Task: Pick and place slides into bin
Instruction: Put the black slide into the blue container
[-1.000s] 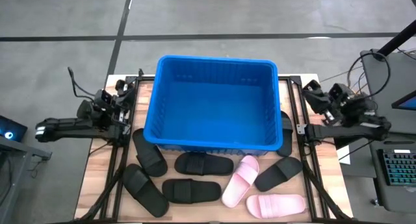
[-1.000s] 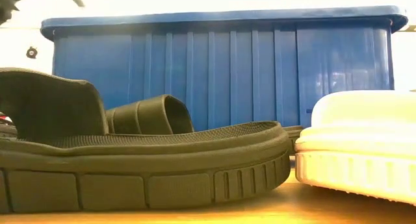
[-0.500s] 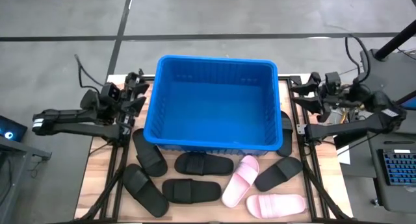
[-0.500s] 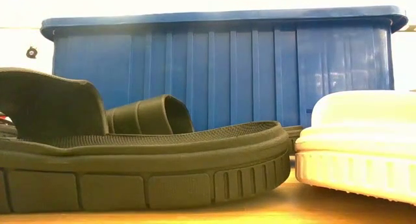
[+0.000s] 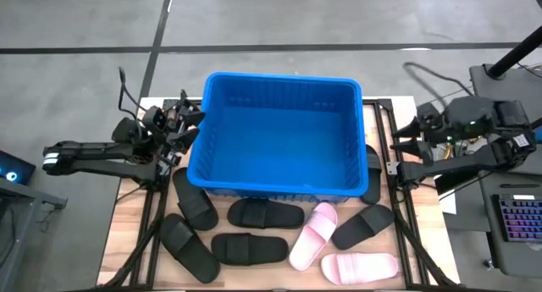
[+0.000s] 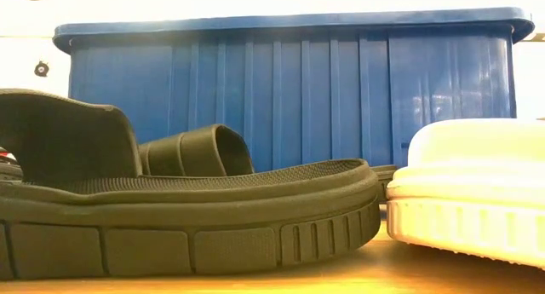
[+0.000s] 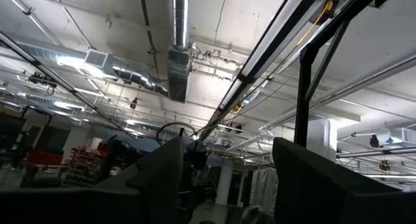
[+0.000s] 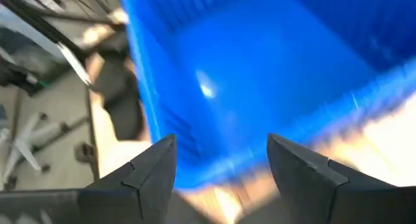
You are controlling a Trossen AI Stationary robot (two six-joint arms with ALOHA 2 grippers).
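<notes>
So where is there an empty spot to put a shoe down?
Inside the blue bin: nothing lies in it. There is also bare wood at the table's front left corner, beside the black slides. The strip in front of the bin is crowded with black slides and two pink slides.

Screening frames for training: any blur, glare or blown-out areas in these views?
Right wrist view: motion blur smears the bin. Low view: background above the bin's rim is blown out white, and the near black slide fills the foreground. Left wrist view: dim, aimed at ceiling lights. High view: evenly lit, sharp.
</notes>
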